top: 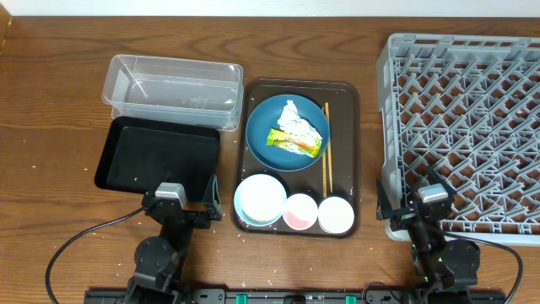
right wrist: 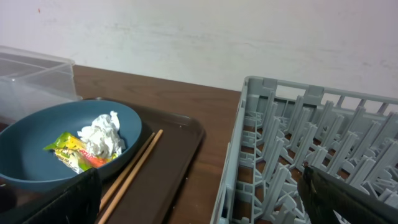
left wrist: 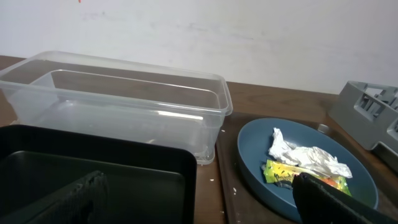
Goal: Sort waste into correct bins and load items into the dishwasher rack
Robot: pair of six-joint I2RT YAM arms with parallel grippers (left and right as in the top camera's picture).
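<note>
Left fingers [left wrist: 339, 202] spread wide; black tray [left wrist: 124, 168] under left one, blue plate [left wrist: 252, 155] with tissue [left wrist: 311, 158], wrapper [left wrist: 280, 171] beyond right one. Right fingers [right wrist: 354, 196] spread too, grey rack [right wrist: 273, 124] ahead.

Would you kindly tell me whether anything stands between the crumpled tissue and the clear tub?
Nothing visible does: the tissue lies uncovered on the blue plate, with only the rim of the brown tray between it and the clear tub.

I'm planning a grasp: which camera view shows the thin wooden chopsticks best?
Overhead: the thin wooden chopsticks lie full-length on the brown serving tray, beside the round blue plate. The right wrist view cuts off their near end; the left wrist view misses them.
</note>
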